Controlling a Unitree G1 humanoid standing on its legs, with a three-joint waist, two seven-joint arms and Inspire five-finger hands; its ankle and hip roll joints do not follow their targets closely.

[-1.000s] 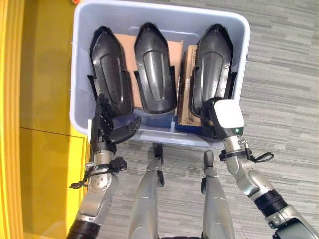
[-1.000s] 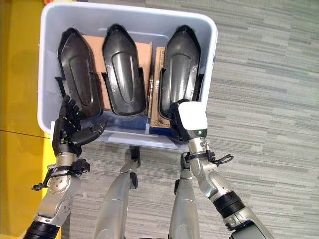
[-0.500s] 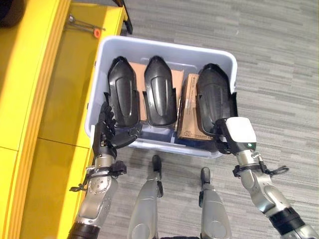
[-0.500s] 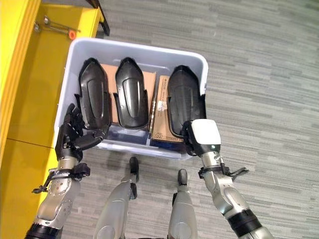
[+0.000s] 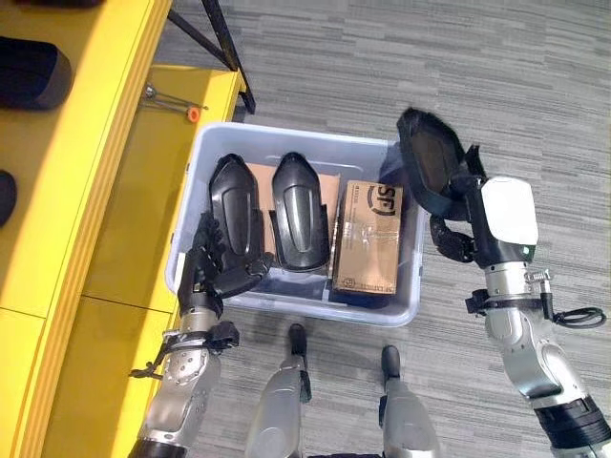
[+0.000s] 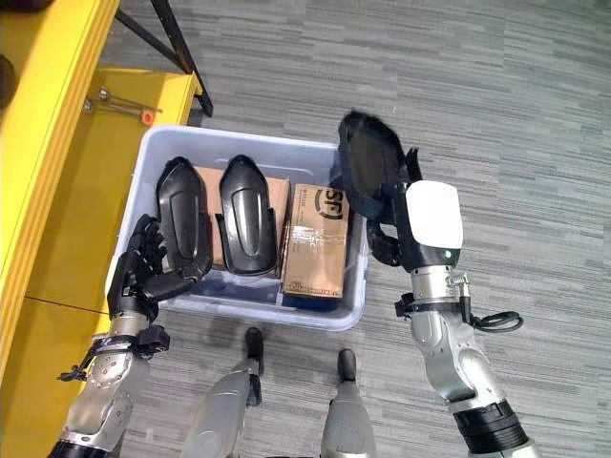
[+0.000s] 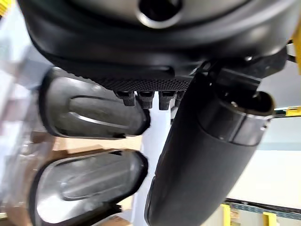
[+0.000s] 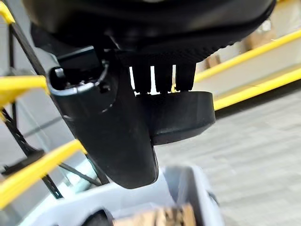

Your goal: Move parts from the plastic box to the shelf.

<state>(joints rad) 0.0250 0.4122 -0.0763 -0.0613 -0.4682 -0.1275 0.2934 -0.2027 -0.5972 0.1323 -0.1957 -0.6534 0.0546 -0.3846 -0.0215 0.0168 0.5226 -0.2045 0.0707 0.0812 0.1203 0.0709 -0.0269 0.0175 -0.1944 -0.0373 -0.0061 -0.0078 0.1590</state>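
A pale blue plastic box [image 5: 286,134] stands on the floor beside the yellow shelf [image 5: 86,143]. Two black moulded parts [image 5: 237,218] [image 5: 302,221] lie in its left half. A third black part [image 5: 430,160] hangs tilted above the box's right rim, and my right hand [image 5: 454,239] is shut on its lower end. In the right wrist view that hand's fingers [image 8: 162,77] curl over the part [image 8: 181,115]. My left hand [image 5: 212,272] is open at the box's near left corner, next to the leftmost part [image 7: 94,110].
A brown cardboard carton [image 5: 368,239] lies in the box's right half, left of the lifted part. Dark parts [image 5: 31,72] rest on the shelf's upper level. A black strut [image 5: 227,48] leans by the shelf's end. Grey carpet spreads to the right of the box.
My right hand has lifted the rightmost black part out of the box, up over the right rim, uncovering the carton. The camera has pulled back. My left hand stays at the box's corner.
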